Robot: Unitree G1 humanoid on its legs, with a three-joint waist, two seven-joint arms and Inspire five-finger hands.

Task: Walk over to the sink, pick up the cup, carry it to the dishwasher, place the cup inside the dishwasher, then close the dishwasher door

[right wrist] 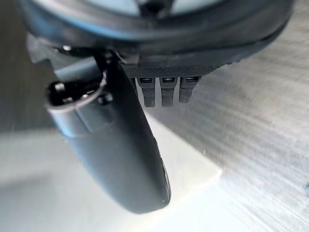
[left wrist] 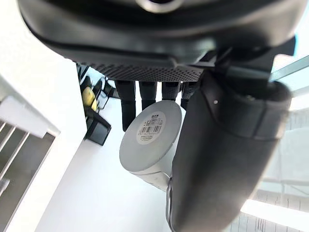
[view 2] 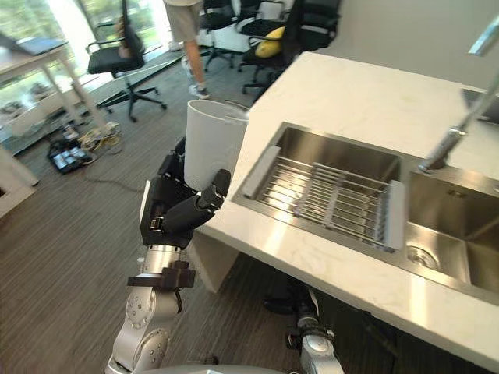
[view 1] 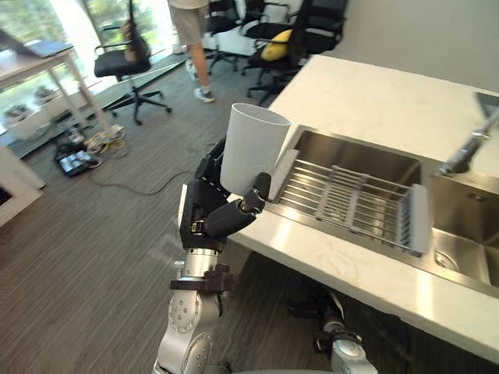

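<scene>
While in left hand (view 1: pixel 212 212), tapered cup (view 1: pixel 251 148)

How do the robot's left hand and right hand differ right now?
The left hand is curled round the white cup; the right hand holds nothing. The left hand is raised at the counter edge; the right hand has floor beyond it. Both are dark.

Clearance at the left end of the counter (view 1: pixel 366 101)
Open carpet (view 1: pixel 93 257) is left free off the counter's left edge; the sink (view 1: pixel 355 158) basin is obstructed by a wire rack (view 1: pixel 343 195).
</scene>
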